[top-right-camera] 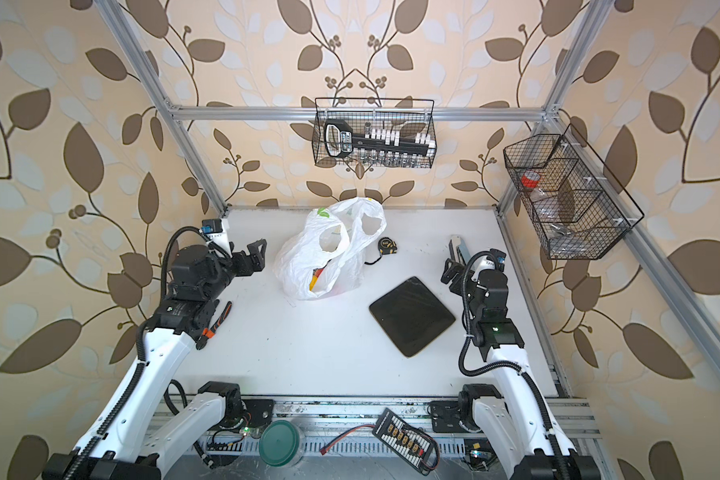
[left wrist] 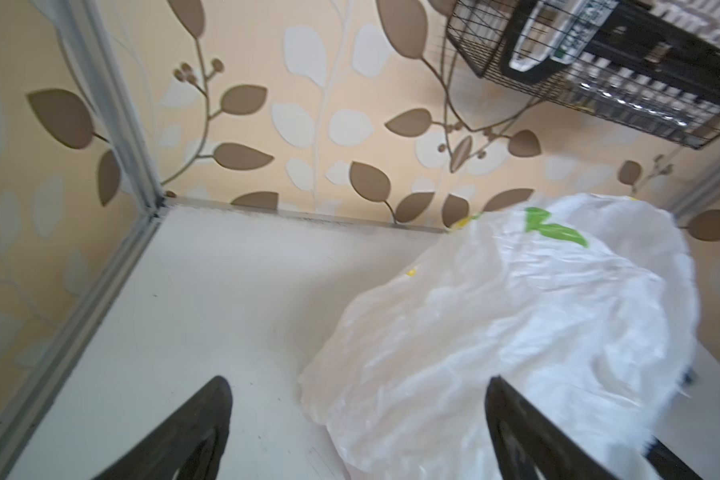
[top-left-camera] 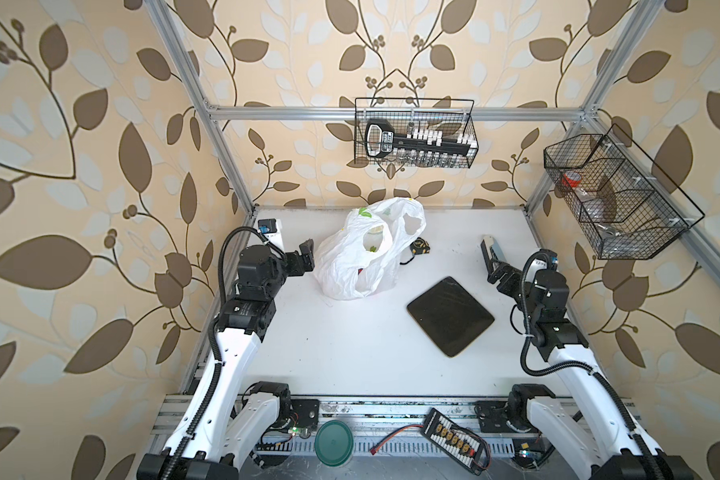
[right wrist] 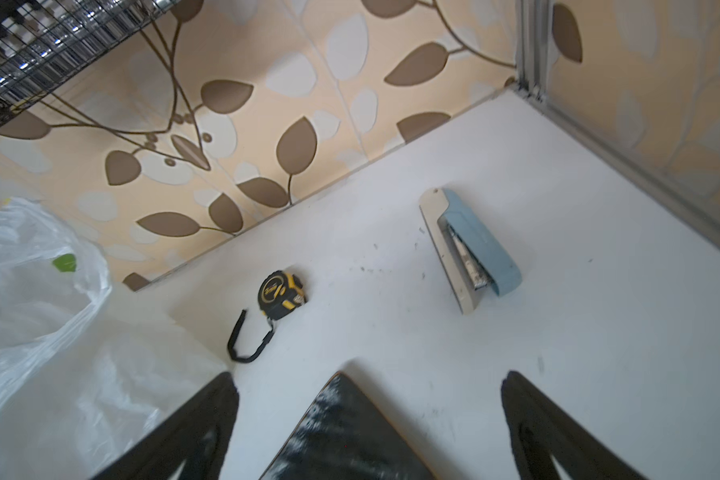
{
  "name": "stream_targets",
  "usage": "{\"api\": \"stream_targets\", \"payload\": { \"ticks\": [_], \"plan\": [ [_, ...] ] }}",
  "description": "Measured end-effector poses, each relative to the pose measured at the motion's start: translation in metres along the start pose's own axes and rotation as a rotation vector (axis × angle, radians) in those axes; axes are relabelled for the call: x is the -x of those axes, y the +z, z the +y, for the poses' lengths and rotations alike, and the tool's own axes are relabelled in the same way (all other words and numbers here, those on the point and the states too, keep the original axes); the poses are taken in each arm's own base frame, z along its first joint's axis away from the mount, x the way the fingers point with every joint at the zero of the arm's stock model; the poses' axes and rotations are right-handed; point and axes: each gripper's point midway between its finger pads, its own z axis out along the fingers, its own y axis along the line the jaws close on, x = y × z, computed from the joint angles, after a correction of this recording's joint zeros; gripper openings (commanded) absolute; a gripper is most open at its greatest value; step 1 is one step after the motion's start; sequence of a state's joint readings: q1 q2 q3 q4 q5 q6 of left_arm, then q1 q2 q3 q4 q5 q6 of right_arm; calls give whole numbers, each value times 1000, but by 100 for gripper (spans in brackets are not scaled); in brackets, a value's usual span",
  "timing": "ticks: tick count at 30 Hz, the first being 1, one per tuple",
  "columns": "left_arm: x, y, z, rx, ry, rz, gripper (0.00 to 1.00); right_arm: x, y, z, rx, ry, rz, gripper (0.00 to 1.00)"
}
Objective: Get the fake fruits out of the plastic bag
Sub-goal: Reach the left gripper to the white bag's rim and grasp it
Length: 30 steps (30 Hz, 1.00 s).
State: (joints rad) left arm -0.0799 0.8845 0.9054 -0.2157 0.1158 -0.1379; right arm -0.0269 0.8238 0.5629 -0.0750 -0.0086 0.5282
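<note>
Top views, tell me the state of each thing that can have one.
plastic bag, standing crumpled, mouth open.
fake fruits, inside the bag, none out.
left tool, open, empty, beside the bag.
right tool, open, empty.
black tray, empty.
tape measure, blade retracted.

White table (top-left-camera: 341, 357), plastic bag (top-left-camera: 346, 266), tape measure (top-left-camera: 420, 247), black square board (top-left-camera: 449, 316), blue stapler (right wrist: 474, 245), orange-handled pliers (top-right-camera: 221, 316)
</note>
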Motion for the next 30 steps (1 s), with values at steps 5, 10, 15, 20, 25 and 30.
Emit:
{"api": "stream_targets", "payload": {
  "ticks": [5,10,15,20,25,30],
  "plan": [
    [2,-21,-90,-246,123,121,88,-18,-11,15,48,59,144,97],
    [-2,-27,-155,-374,312,217,86,-17,-18,28,82,59,190,95],
    [7,-3,-179,-363,286,304,82,-18,-19,30,81,56,206,93],
    [8,25,-192,-324,106,357,72,-21,-20,28,75,56,216,93],
    [-7,49,-202,-262,-36,420,72,-16,-24,29,79,54,195,93],
    [-25,77,-206,-182,-111,463,71,-10,-29,30,83,53,166,93]
  ]
}}
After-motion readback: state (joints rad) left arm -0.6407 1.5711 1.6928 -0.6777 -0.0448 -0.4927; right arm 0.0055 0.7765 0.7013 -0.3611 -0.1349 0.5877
